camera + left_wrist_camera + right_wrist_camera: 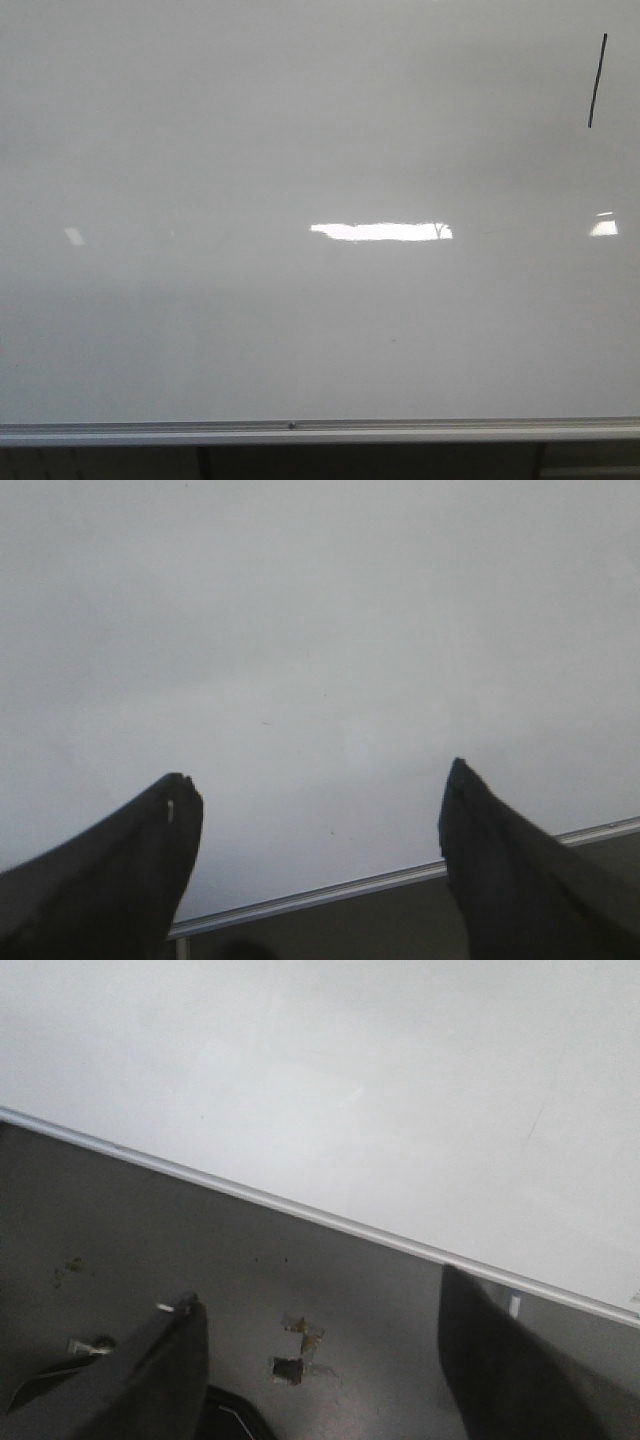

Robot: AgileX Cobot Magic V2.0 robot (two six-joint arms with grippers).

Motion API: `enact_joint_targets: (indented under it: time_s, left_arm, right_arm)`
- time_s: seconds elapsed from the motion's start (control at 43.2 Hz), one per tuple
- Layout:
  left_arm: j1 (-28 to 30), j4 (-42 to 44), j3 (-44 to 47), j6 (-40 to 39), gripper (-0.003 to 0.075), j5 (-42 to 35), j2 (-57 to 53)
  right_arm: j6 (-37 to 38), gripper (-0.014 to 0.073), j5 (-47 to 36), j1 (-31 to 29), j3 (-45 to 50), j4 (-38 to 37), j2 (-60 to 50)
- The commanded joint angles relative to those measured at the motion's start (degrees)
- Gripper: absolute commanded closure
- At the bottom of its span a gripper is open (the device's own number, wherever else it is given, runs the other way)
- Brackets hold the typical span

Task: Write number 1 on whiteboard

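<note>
The whiteboard [300, 300] fills the front view, glossy pale grey, with a silver frame along its near edge. A thin black stroke, the number 1 [597, 80], stands slightly slanted at the board's far right. No arm shows in the front view. In the left wrist view my left gripper [318, 785] is open over the whiteboard [320, 630], nothing between its dark fingers. In the right wrist view my right gripper [318, 1295] is open and empty over a dark surface beside the whiteboard [400, 1080]. No marker is visible.
Bright light reflections [380, 231] lie on the board's middle and right. The silver frame edge [300, 432] runs along the board's near side. Small bits of debris [295, 1355] lie on the dark surface between my right fingers.
</note>
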Motion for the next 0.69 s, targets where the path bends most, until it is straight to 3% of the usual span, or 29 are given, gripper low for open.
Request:
enact_joint_targets:
  time_s: [0.0,0.116,0.185,0.278,0.394,0.533,0.672]
  left_arm:
    - [-0.03,-1.24,2.26,-0.70,0.0230,-2.40,-9.17]
    - [-0.03,-2.63,6.82,-0.70,0.0231,-3.05,-20.11]
    - [-0.03,-3.19,9.05,-0.70,0.0237,-3.70,-25.10]
    - [-0.03,-3.46,11.26,-0.70,0.0311,-3.86,-29.39]
    - [-0.03,-3.55,13.21,-0.70,0.0491,-4.28,-31.83]
    - [-0.03,-3.55,13.73,-0.70,0.0724,-4.05,-32.20]
    - [-0.03,-3.59,13.73,-0.70,0.0741,-4.14,-32.20]
  right_arm:
    - [0.52,0.0077,-8.54,-0.26,2.00,-0.79,-3.37]
    - [0.52,0.0095,-13.45,-0.26,6.65,-0.79,-7.55]
    - [0.52,0.0181,-16.07,-0.26,9.04,-0.67,-9.78]
    - [0.52,0.0385,-18.55,-0.26,11.36,-0.67,-11.85]
    - [0.52,0.0650,-19.68,-0.26,12.37,-0.67,-12.77]
    - [0.52,0.0655,-20.29,-0.26,12.42,-0.65,-12.77]
    - [0.52,0.0655,-20.00,-0.26,12.42,-0.60,-12.71]
